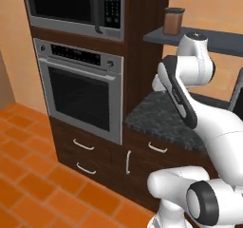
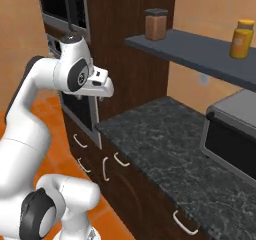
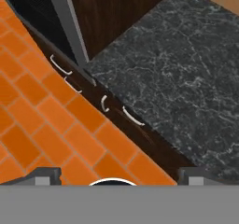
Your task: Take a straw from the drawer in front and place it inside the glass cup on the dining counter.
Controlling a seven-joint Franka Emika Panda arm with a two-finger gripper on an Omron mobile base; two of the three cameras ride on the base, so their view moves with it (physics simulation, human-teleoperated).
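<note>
The gripper (image 2: pixel 102 95) hung released above the dark granite counter (image 2: pixel 165 134), the drawer (image 1: pixel 154 148) shut below it.

Left base view: camera behind the arm on its left, facing forward and slightly down at the wall oven (image 1: pixel 80 91) column, microwave (image 1: pixel 71 6) above, orange tile floor (image 1: pixel 28 175) below. Mid range; arm fills the lower right.

Right base view: camera behind the arm on its right, looking forward-left and down along the dark granite counter (image 2: pixel 170 144), shelf (image 2: pixel 195 54) above. Arm at lower left.

Hand view: looks steeply down from above the counter edge, rolled so the edge runs diagonally; granite (image 3: pixel 177 73) upper right, floor (image 3: pixel 42 120) lower left.

All 3 share the granite corner beside the oven and the drawer (image 1: pixel 156 148) fronts with silver handles (image 3: pixel 133 116) below it.
</note>
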